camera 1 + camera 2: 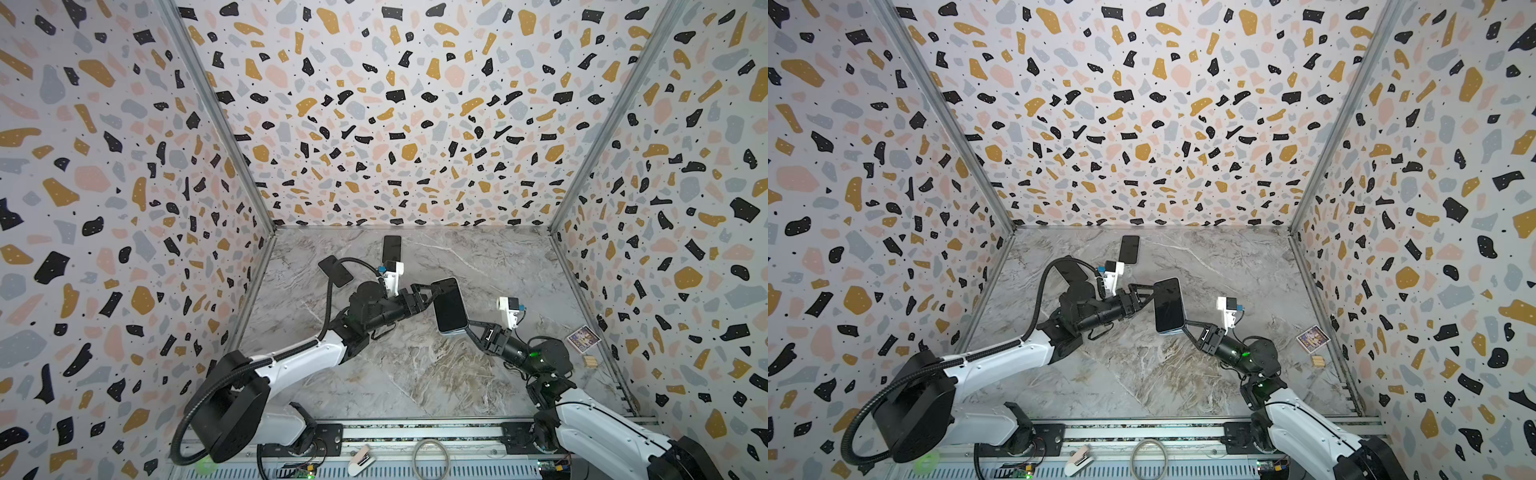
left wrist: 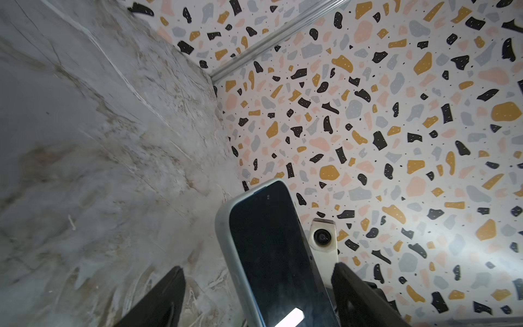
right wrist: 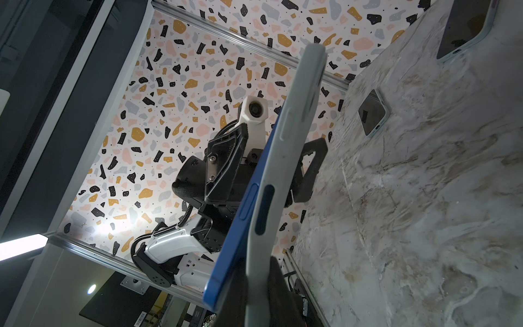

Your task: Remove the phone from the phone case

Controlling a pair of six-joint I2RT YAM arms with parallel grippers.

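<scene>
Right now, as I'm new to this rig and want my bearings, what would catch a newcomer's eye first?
A black-screened phone in a pale blue case hangs above the middle of the grey marble tabletop: the right tool is clamped on its near end, the open left tool straddles its far end. A second dark phone and a third dark phone lie flat towards the back left.
</scene>
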